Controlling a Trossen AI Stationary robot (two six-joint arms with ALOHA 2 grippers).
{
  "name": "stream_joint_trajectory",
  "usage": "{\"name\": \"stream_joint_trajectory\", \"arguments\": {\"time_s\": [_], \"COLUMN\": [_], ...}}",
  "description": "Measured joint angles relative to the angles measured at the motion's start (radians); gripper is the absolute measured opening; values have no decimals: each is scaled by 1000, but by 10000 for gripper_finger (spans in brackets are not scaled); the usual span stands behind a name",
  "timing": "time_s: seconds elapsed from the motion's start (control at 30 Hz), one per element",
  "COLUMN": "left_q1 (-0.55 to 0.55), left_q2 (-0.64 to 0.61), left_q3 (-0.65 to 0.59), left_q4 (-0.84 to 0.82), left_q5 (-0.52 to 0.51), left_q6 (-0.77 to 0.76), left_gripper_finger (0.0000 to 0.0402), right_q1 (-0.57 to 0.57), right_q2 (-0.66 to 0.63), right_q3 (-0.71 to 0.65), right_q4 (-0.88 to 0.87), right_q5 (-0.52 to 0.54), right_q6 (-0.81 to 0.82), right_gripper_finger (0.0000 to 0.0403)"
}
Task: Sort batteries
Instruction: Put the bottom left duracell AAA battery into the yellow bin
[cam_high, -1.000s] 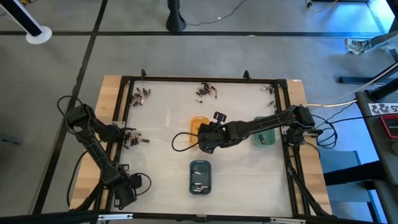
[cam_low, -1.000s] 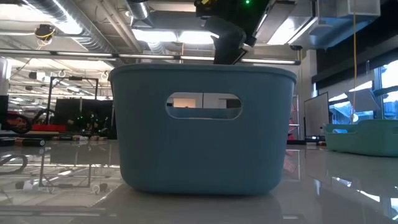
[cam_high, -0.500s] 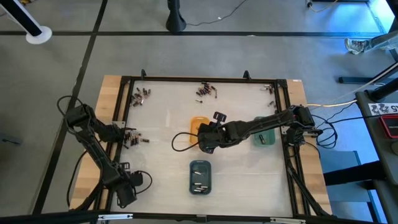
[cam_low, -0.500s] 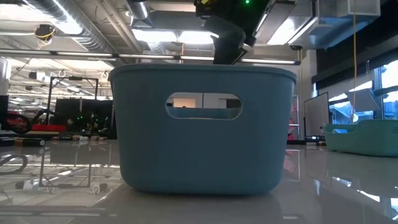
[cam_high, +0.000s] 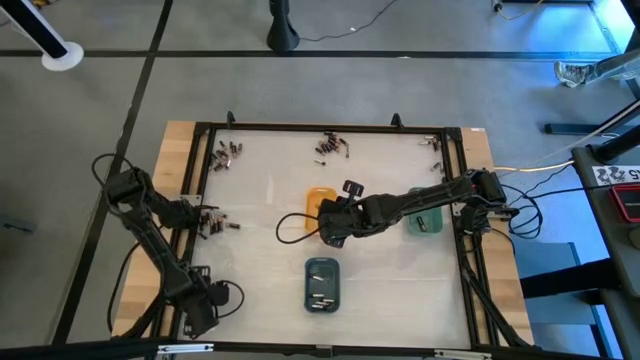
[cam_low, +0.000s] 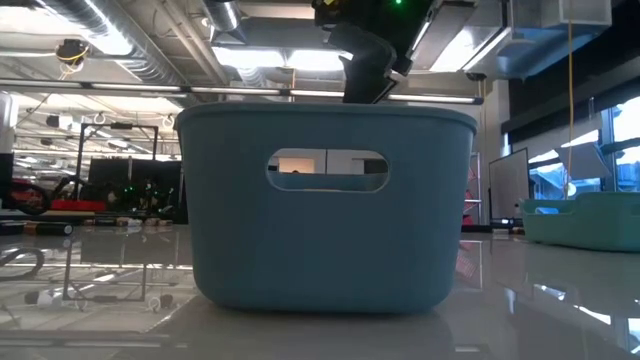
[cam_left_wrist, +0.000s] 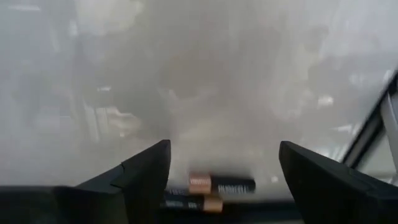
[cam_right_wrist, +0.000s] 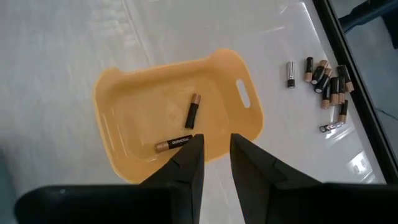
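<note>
Overhead, the right claw (cam_right_wrist: 216, 155) hangs nearly closed and empty above the orange tray (cam_right_wrist: 124, 99) holding two batteries (cam_right_wrist: 193, 112), while the left claw (cam_left_wrist: 224, 168) gapes wide over two more on the desk (cam_high: 260, 190).

Left gripper (cam_left_wrist: 224, 180) opened wider than a second ago; fingers (cam_left_wrist: 146, 171) now spread well apart in left wrist view, two batteries (cam_left_wrist: 217, 185) lying on the table between them, untouched. Slight shift noted at the left arm's lower section (cam_high: 205, 300) near the table's front left corner in the high view; cable loop beside it redrawn a little. No other change detected in high or low views.
</note>
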Motion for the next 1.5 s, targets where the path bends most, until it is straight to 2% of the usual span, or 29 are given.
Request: {"name": "stream_joint_trajectory", "arguments": {"time_s": [0.27, 0.4, 0.77, 1.23, 1.37, 1.5], "left_q1": [-88, -117, -123, -118, -118, -117], "left_q2": [0, 17, 64, 67, 68, 68], "left_q3": [0, 2, 6, 24, 29, 29], "left_q4": [-11, -57, -27, -32, -43, -51], "left_q5": [21, 7, -6, -44, -54, -59], "left_q6": [4, -44, -124, -116, -123, -132], "left_gripper_finger": [282, 282, 281, 281, 269, 238], "right_q1": [0, 0, 0, 0, 0, 0], "right_q2": [0, 0, 0, 0, 0, 0], "right_q3": [0, 0, 0, 0, 0, 0], "right_q4": [0, 2, 2, 2, 4, 16], "right_q5": [0, 0, 0, 0, 0, 0], "right_q6": [0, 0, 0, 5, 7, 7], "right_gripper_finger": [80, 80, 80, 80, 80, 80]}}
